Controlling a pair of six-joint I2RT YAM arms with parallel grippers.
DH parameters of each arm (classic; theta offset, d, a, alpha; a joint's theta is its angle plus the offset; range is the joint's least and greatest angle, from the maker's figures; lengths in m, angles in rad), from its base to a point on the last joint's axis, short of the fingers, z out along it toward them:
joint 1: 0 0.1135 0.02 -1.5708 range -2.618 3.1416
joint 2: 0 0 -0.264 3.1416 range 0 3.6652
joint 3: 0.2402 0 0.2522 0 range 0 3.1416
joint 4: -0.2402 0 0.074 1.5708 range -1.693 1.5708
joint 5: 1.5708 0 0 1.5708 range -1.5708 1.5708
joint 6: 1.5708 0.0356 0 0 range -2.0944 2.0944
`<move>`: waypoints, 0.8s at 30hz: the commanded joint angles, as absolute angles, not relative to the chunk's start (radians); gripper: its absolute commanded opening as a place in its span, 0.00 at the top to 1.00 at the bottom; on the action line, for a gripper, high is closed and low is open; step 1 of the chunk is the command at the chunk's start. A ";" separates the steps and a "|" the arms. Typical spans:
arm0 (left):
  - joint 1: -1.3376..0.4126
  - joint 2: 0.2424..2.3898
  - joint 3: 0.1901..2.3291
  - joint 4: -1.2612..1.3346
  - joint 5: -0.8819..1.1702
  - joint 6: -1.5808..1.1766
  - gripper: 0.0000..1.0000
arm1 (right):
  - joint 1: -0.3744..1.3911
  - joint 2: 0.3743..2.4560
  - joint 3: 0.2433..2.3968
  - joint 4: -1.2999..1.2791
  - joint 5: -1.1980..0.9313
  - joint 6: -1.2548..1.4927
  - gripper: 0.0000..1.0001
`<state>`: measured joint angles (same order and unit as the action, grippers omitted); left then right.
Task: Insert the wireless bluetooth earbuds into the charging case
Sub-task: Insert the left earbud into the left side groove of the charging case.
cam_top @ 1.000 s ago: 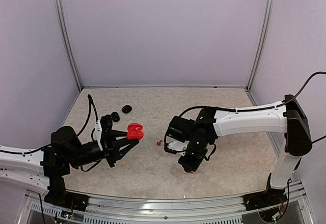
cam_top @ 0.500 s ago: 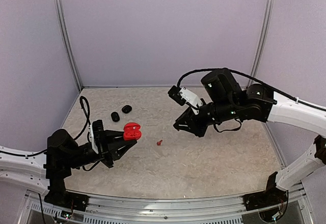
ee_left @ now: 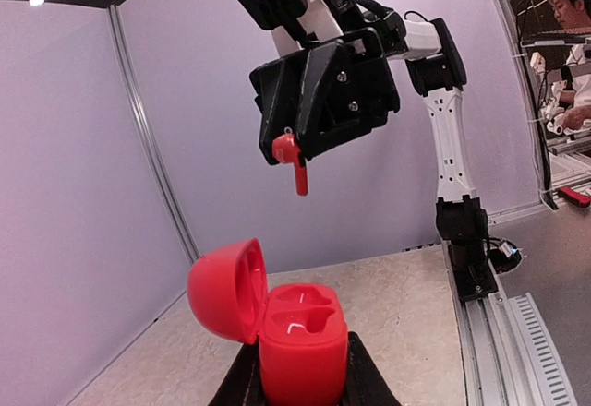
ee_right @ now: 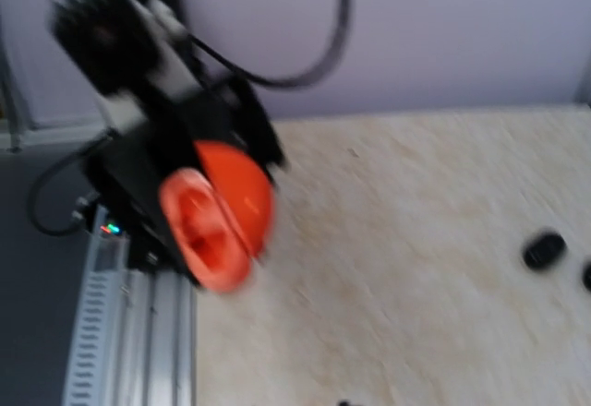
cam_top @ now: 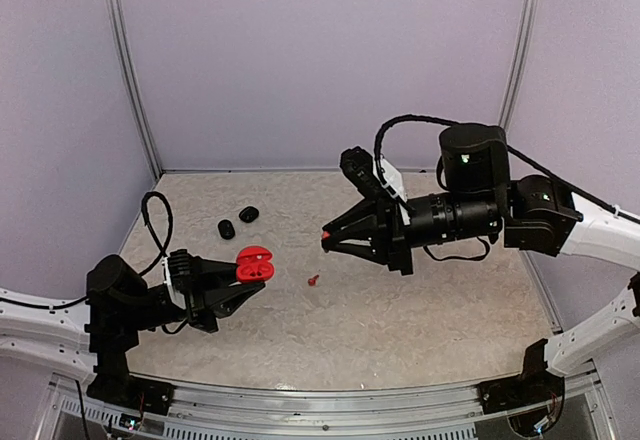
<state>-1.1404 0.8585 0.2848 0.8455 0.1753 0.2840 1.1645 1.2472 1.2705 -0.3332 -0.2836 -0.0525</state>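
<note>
Lower left in the overhead view, your left gripper clamps the open red plastic charging case, both wells empty. At centre, your right gripper pinches one small red stemmed earbud aloft; a second red earbud lies on the pale table.

**Table surface: three loose items**

Pale speckled table. One small red earbud lies near its centre. A first black piece and a second black piece lie side by side toward the far left, well apart from it.
</note>
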 commanded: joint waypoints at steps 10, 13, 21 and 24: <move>-1.117 0.958 0.371 0.916 0.454 0.114 1.00 | 1.283 1.331 1.407 -0.236 -0.416 -0.133 0.95; -1.101 0.980 0.388 0.928 0.512 0.056 1.00 | 1.287 1.347 1.430 -0.251 -0.423 -0.149 0.95; -1.094 1.022 0.387 1.024 0.500 -0.045 1.00 | 1.309 1.377 1.445 -0.245 -0.383 -0.160 0.95; -1.099 1.028 0.383 1.050 0.437 -0.044 1.00 | 1.314 1.386 1.437 -0.224 -0.353 -0.142 0.96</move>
<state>-1.0988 1.0195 0.3653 0.9665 0.4889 -0.0059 1.2976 1.3682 1.4189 -0.2550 -0.3901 -0.1459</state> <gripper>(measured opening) 0.215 0.140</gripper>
